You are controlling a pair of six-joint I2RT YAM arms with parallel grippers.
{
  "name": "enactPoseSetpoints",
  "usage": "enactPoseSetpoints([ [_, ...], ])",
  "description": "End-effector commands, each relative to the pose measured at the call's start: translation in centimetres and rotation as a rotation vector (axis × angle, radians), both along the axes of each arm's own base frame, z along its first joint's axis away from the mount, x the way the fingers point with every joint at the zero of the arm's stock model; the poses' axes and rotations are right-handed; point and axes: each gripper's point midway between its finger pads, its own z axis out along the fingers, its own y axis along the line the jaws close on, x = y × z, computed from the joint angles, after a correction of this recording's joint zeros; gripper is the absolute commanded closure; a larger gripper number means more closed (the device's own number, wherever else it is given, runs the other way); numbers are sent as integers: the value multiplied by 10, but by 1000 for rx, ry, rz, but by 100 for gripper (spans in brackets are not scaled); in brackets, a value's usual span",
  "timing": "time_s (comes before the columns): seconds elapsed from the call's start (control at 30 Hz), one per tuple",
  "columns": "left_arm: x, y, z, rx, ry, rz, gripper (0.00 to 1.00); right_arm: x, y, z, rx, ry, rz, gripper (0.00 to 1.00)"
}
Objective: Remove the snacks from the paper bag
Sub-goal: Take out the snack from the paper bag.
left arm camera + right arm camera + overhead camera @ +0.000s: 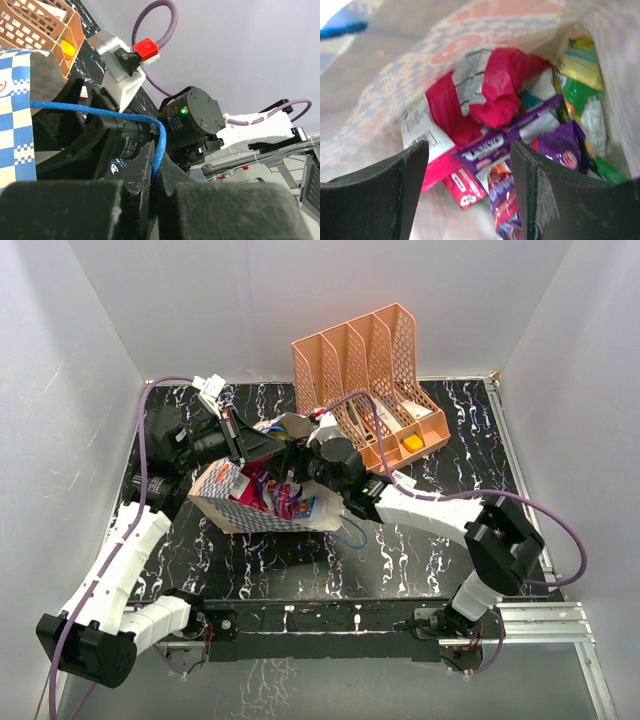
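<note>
Top external view, left side first: where's the paper bag (225, 502) relative to the left gripper (245, 443)?

Reply: the bag's mid-table on the black marbled table (430, 540), just in front of the peach organizer (370, 360). The left gripper is at the bag's upper left rim. On the left wrist cam its jaws are pinched tight on the blue cord handle (100, 112), which runs back to the blue-white checked paper.

OP: and the right gripper (300, 475)?

Reply: it's poked into the bag's mouth. On the right wrist cam its fingers (375, 195) are spread apart with nothing between them, hanging just above the snacks (520, 145). They're all glossy foil, piled on each other inside the bag. There's a crumpled magenta packet (485, 90) with a white barcode label at left-centre. A purple packet (500, 200) lies right under the gap between the fingers. A green-yellow packet (580, 85) stands along the right wall.
</note>
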Motion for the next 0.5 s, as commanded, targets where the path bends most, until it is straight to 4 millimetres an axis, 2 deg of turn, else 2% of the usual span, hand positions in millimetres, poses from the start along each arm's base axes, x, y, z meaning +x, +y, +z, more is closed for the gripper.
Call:
enactPoseSetpoints([
  [0.0, -18, 0, 39, -37, -99, -24, 100, 20, 20, 41, 99, -141, -24, 31],
  [0.1, -17, 0, 40, -33, -112, -20, 100, 26, 30, 33, 83, -135, -28, 38],
  [0.23, -17, 0, 42, -22, -116, -26, 100, 40, 28, 24, 39, -135, -114, 39],
  [0.27, -17, 0, 42, -18, -121, -27, 100, 44, 31, 12, 19, -129, -114, 39],
  [0.4, -18, -1, 40, -8, -117, -25, 100, 42, 46, -1, 21, -94, -74, 47],
  [0.47, -18, -1, 41, -4, -120, -23, 100, 38, 54, -7, 22, -79, -63, 48],
])
